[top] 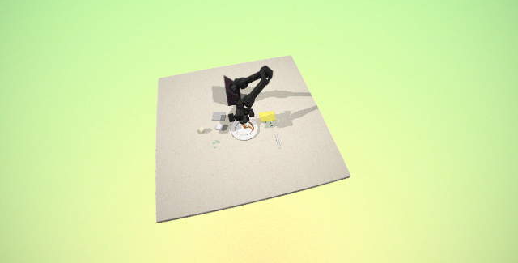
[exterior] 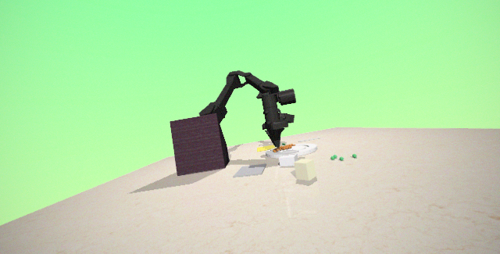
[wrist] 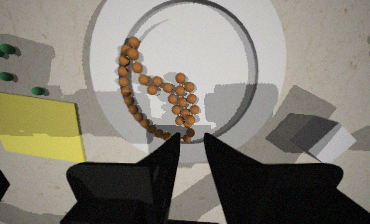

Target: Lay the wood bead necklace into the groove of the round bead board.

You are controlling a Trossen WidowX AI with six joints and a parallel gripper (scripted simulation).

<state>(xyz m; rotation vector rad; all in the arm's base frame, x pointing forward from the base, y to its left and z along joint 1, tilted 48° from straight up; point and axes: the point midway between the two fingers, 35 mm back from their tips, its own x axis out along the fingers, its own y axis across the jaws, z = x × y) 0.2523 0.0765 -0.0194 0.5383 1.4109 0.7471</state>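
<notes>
End effector (top: 244, 123) (exterior: 277, 146) (wrist: 192, 136) partly open, narrow gap between fingertips, beside the bead necklace (top: 248, 127) (exterior: 284, 148) (wrist: 182, 102).

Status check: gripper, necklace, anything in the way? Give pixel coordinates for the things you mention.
Gripper (top: 244, 123) (exterior: 277, 146) (wrist: 192, 136) partly open, nothing between fingertips. Necklace (top: 251, 127) (exterior: 284, 148) (wrist: 131, 108) partly along groove, rest bunched inside board (top: 244, 137) (exterior: 312, 149) (wrist: 271, 65). No obstruction seen over groove's far side.

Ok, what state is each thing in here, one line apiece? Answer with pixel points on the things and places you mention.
Wood bead necklace (top: 245, 126) (exterior: 284, 148) (wrist: 180, 90): partly curved along the groove, the rest bunched inside it.
Round bead board (top: 244, 138) (exterior: 312, 149) (wrist: 271, 55): lying flat, groove partly filled.
Claw (top: 244, 123) (exterior: 278, 146) (wrist: 192, 136): partly open, fingertips apart.
Yellow sheet (top: 267, 116) (exterior: 266, 148) (wrist: 36, 125): flat.
Grey sheet (top: 218, 116) (exterior: 250, 170): flat.
Cream block (top: 201, 130) (exterior: 305, 169): upright.
Green beads (exterior: 341, 159) (wrist: 6, 76): loose, scattered.
</notes>
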